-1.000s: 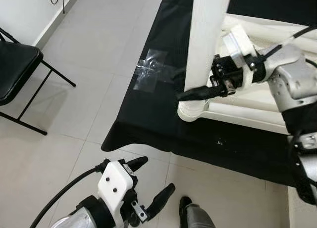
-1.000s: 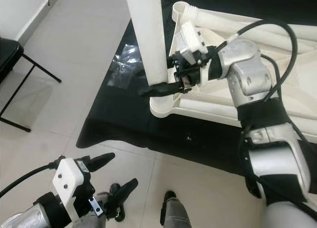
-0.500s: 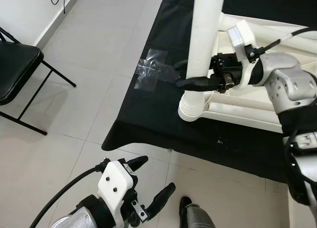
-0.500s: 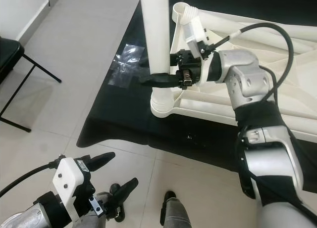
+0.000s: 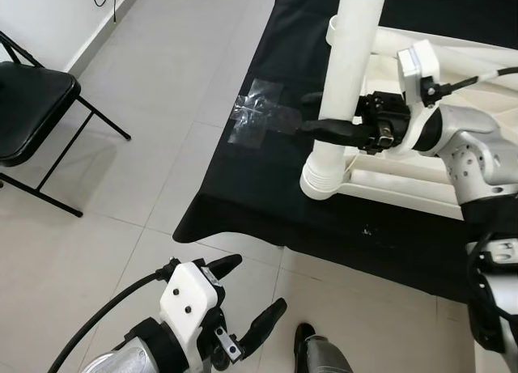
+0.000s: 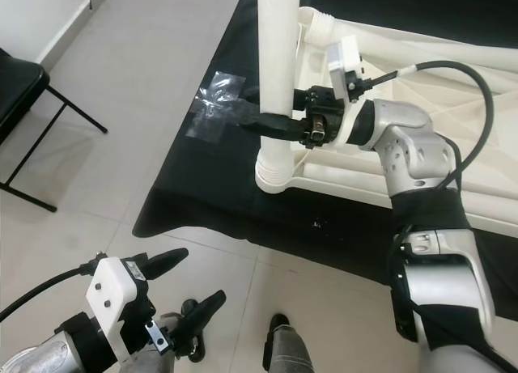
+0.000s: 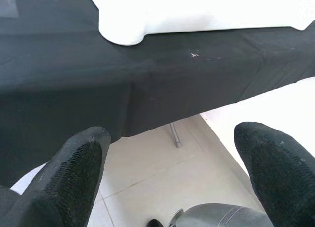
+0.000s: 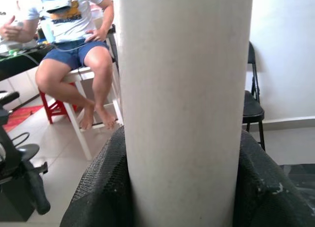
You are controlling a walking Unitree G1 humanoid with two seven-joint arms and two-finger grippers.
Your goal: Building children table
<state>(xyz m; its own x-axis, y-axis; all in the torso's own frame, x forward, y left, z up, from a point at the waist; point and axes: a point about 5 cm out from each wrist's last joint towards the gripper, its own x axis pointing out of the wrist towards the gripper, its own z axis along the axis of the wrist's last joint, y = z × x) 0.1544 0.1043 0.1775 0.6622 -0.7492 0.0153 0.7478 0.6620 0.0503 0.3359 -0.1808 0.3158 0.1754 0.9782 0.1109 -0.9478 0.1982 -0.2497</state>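
Right wrist view: right gripper (image 8: pixel 183 187) clamped around upright white table leg (image 8: pixel 184 99) (left gripper (image 5: pixel 243 296) idle, fingers apart).

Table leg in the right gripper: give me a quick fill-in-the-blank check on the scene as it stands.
1. The right gripper is shut on the white table ____.
2. The table leg stands upright in a corner socket of the upturned white ____.
3. The tabletop lies on a ____ cloth.
4. The left gripper, fingers ____, hangs low over the floor tiles.

Missing words: leg; tabletop; black; open
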